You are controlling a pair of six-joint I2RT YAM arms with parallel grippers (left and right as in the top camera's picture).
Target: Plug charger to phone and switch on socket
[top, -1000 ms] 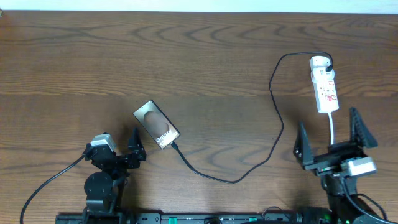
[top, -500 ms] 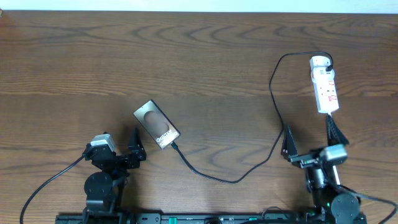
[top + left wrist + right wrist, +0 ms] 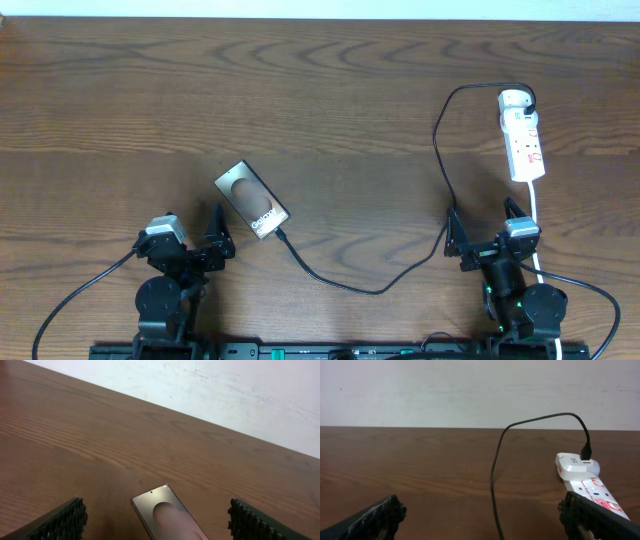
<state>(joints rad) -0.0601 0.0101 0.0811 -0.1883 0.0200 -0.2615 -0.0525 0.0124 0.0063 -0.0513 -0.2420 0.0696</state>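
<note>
Overhead: left gripper [image 3: 190,238] and right gripper [image 3: 482,212] sit at the surface's near edge, jaws wide, empty. The phone [image 3: 251,199] lies just beyond the left one, the socket [image 3: 522,136] lies by the right edge, and the charger [image 3: 380,288] links them. Left wrist: the phone lies between spread fingers [image 3: 62,520]. Right wrist: the charger arches up from the socket's far end.

My worktop [image 3: 300,90] is dark brown woodgrain; the socket [image 3: 524,145] white with red marks, the charger [image 3: 491,485] black, the phone [image 3: 251,199] brownish-screened.
</note>
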